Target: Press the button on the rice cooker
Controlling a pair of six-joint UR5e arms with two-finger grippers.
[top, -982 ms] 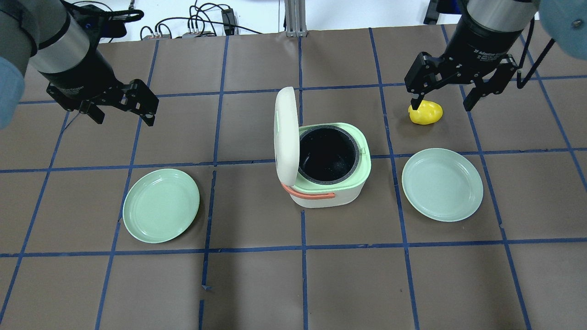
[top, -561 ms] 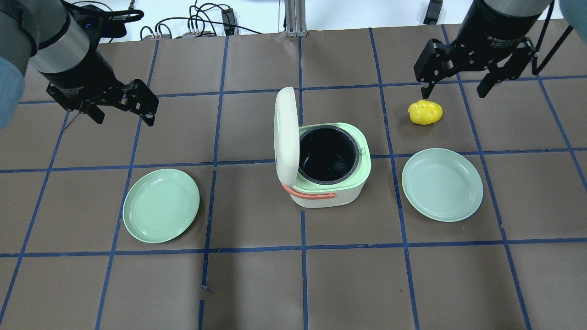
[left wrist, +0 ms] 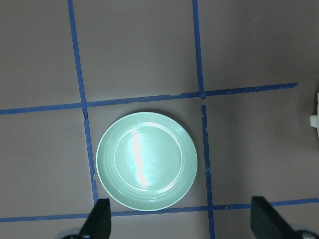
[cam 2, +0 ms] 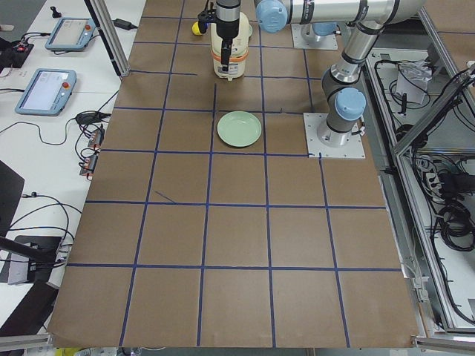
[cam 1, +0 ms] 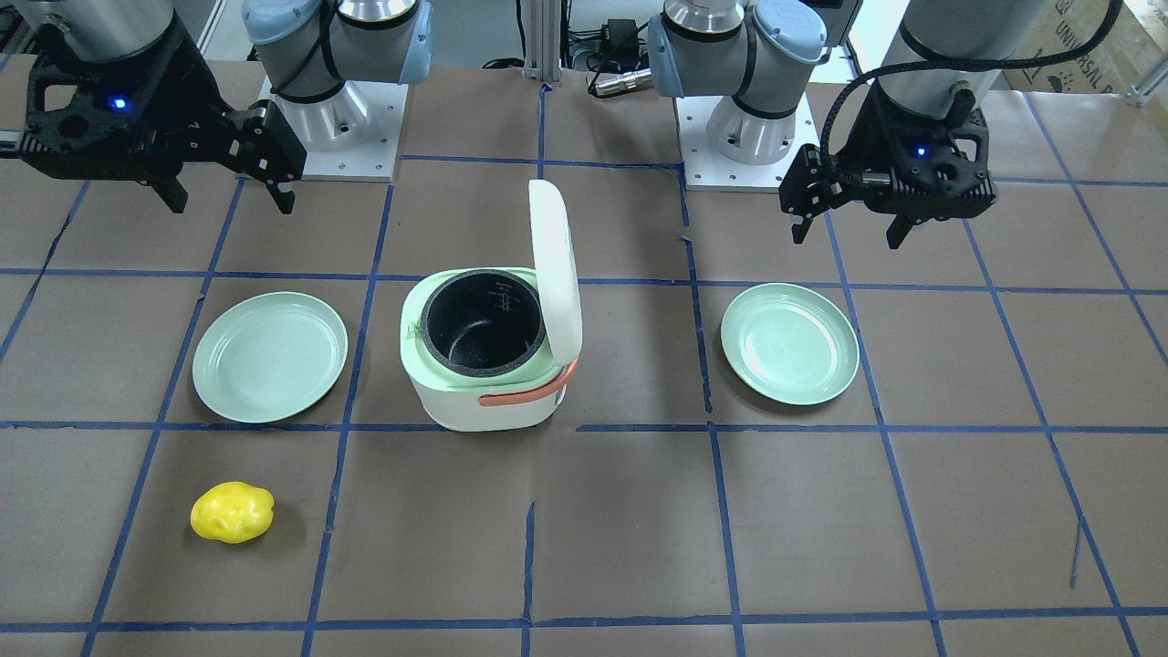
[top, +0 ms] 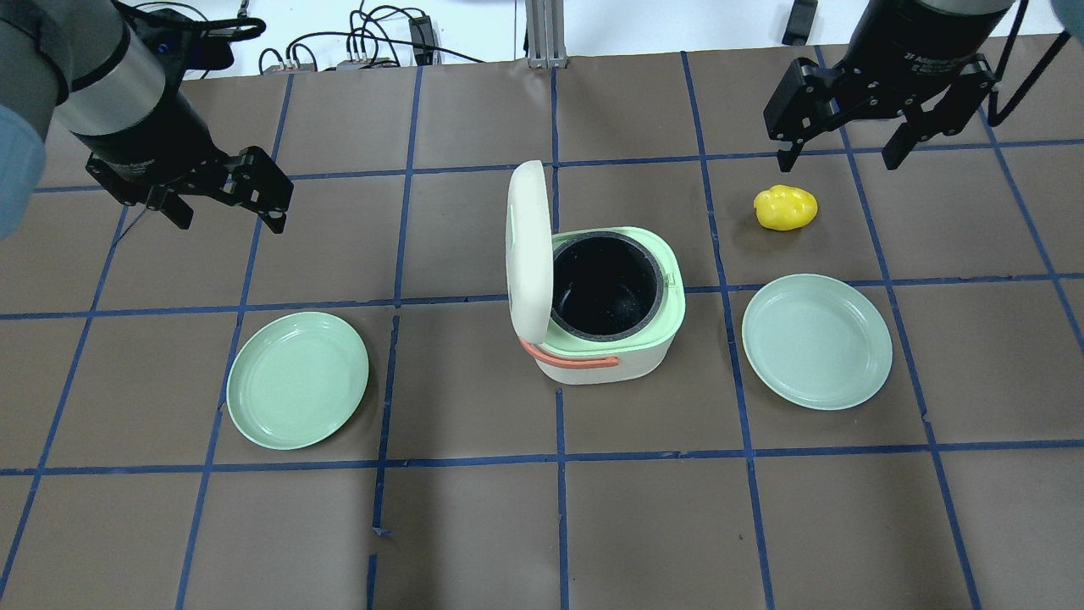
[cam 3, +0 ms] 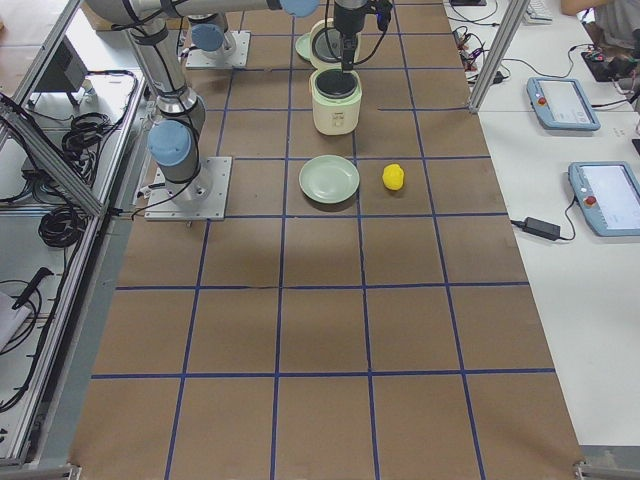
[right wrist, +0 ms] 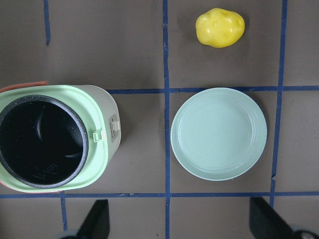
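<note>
Right gripper (top: 837,161), wide and empty, hangs high on the button (right wrist: 113,130) side of the cooker (top: 627,364), which sits mid-table, lid (top: 527,254) up; left gripper (top: 229,222), also wide, faces the lid's back; right seems better placed.

I work in a robotics lab: my table (top: 474,525) is papered brown and gridded with blue tape (top: 561,508), with teach pendants (cam 2: 46,87) and cables (cam 2: 451,215) lying alongside.

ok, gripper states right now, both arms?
Left gripper: open, holding nothing.
Right gripper: open, holding nothing.
</note>
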